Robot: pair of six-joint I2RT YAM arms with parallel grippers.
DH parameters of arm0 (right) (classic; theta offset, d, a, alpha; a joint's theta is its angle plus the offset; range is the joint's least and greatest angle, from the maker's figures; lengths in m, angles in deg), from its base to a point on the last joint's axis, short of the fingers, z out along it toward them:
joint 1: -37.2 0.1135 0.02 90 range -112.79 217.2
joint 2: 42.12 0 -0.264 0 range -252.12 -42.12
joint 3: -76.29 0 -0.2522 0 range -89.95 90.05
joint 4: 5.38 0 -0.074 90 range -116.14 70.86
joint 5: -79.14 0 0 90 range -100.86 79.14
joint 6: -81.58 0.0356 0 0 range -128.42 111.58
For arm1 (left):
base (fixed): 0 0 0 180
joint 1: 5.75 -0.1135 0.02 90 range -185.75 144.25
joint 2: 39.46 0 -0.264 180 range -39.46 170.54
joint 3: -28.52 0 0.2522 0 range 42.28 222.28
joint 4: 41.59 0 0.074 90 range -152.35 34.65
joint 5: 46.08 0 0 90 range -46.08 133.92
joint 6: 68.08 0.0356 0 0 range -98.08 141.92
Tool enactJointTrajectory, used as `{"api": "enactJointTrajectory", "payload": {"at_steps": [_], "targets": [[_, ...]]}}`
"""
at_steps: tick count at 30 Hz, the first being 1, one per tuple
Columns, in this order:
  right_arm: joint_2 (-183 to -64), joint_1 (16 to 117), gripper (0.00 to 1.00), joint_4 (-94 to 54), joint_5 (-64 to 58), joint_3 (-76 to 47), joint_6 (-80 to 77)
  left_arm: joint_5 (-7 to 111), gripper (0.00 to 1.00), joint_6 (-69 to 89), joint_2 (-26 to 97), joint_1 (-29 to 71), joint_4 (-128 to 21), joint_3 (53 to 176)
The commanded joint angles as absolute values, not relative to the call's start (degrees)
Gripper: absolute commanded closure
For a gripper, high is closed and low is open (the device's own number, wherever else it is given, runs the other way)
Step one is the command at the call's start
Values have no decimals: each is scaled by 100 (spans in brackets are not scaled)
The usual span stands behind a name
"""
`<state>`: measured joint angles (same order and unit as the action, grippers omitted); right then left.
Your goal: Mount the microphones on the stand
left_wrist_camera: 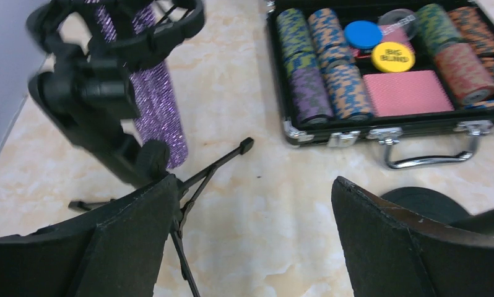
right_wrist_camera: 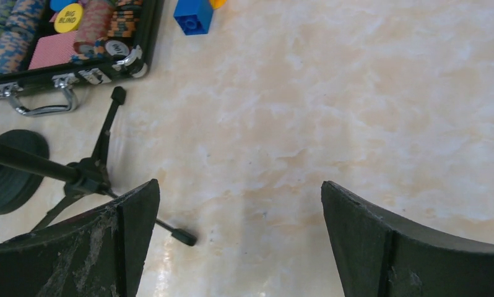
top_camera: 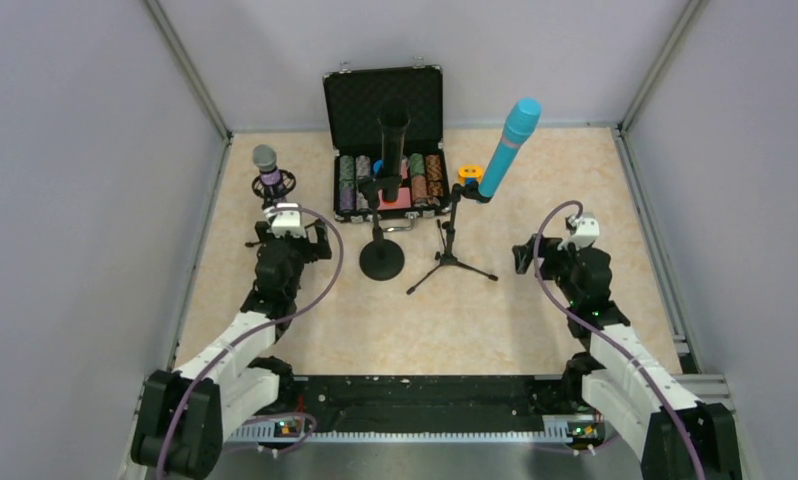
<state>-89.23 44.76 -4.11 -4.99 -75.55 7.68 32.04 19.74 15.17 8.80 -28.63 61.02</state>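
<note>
The glittery purple microphone (top_camera: pixel 266 166) with a grey mesh head stands in a black shock-mount tripod stand (top_camera: pixel 273 187) at the left. It also shows in the left wrist view (left_wrist_camera: pixel 160 105), held in the mount (left_wrist_camera: pixel 102 86). The black microphone (top_camera: pixel 393 135) stands upright in the clip of a round-base stand (top_camera: pixel 382 258); its orange end is hidden. The cyan microphone (top_camera: pixel 510 146) sits tilted in a small tripod stand (top_camera: pixel 451 254). My left gripper (top_camera: pixel 287 240) is open and empty, just in front of the purple microphone's stand (left_wrist_camera: pixel 252 238). My right gripper (top_camera: pixel 560 256) is open and empty, right of the tripod (right_wrist_camera: pixel 239 242).
An open black case of poker chips (top_camera: pixel 389 182) stands at the back centre, also seen in the left wrist view (left_wrist_camera: pixel 390 127) and the right wrist view (right_wrist_camera: pixel 65 73). A blue block (right_wrist_camera: pixel 194 15) and an orange block (top_camera: pixel 468 175) lie right of it. Grey walls enclose the table.
</note>
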Motion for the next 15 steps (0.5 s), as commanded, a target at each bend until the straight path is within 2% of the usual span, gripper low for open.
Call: {"api": "enactJointTrajectory", "payload": {"at_steps": [1,4,9,15], "targets": [[-8820,4426,1,473,-1325,-7613,206,3412,1,1951,1833,340,-1502,5714],[-8966,4429,1,1045,-1693,-7833,-182,3648,1,1995,2044,194,-1007,5542],[-9555,4430,4,3619,-2124,-8900,-230,3658,1,2426,2861,85,108,5223],[-10271,4426,1,3744,-2603,-8626,-147,3415,1,2763,3160,55,822,5136]]}}
